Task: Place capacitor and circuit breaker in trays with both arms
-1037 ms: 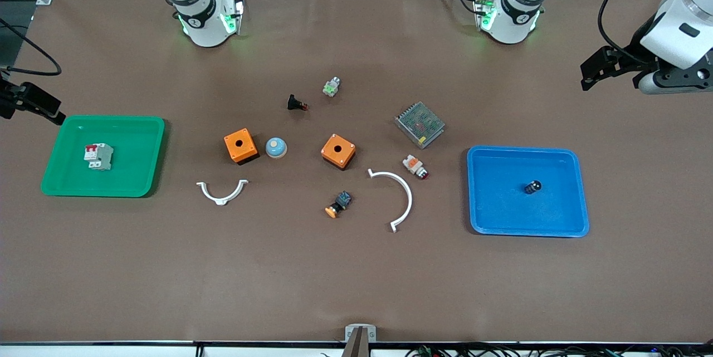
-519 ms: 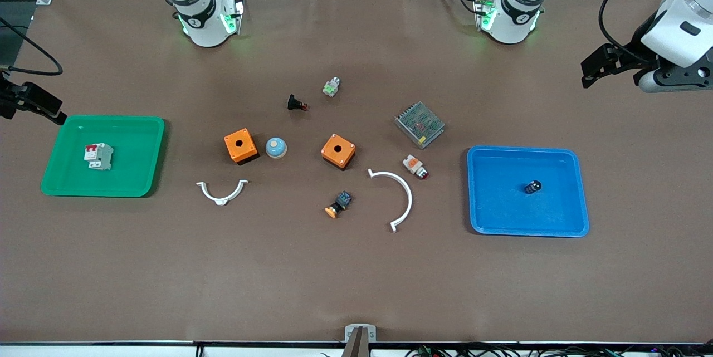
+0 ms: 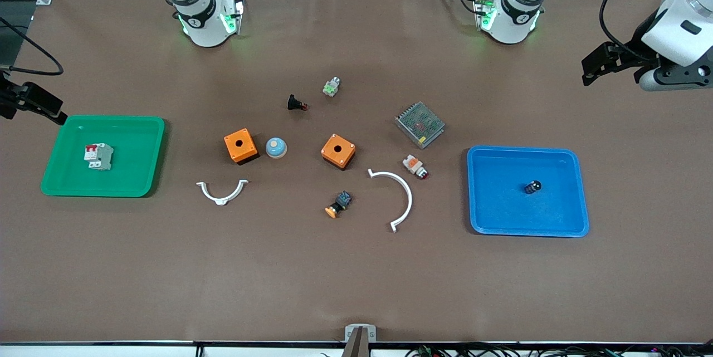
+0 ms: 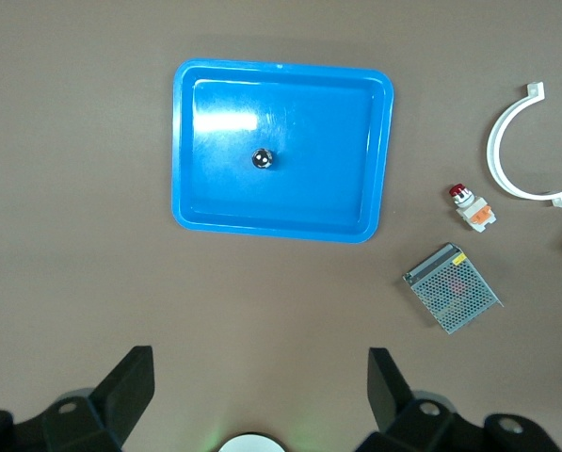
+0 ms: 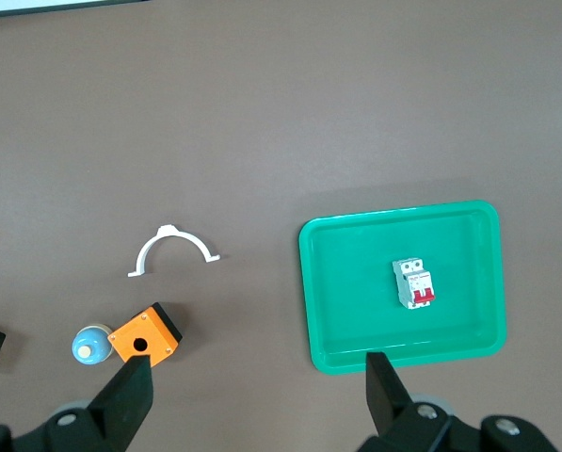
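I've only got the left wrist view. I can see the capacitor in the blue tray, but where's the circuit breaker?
Observer: The circuit breaker lies in the green tray, toward the right arm's end of the table.
Operator: Is the right gripper holding anything?
Observer: No. The right gripper is over the table beside the green tray, jaws open and empty.
Operator: And where is my left gripper, seen from the front?
Observer: The left gripper is over bare table at the left arm's end, jaws open, off the blue tray.
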Available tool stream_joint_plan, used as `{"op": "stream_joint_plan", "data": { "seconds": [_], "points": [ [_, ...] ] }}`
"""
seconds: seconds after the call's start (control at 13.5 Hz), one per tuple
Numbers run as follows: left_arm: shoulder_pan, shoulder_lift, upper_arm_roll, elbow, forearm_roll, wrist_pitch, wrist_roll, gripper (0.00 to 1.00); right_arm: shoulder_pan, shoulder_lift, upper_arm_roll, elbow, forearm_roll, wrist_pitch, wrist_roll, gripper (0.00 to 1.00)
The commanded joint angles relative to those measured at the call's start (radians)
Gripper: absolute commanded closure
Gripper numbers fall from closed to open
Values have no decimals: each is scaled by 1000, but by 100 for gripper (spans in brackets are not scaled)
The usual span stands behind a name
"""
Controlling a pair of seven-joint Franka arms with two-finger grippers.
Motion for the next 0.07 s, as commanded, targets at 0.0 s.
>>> {"op": "stream_joint_plan", "data": {
  "seconds": [0.0],
  "points": [
    [2, 6, 1, 23, 3, -23, 15, 0, 6, 14, -2, 27, 3, -11, 3, 0]
  ]
}}
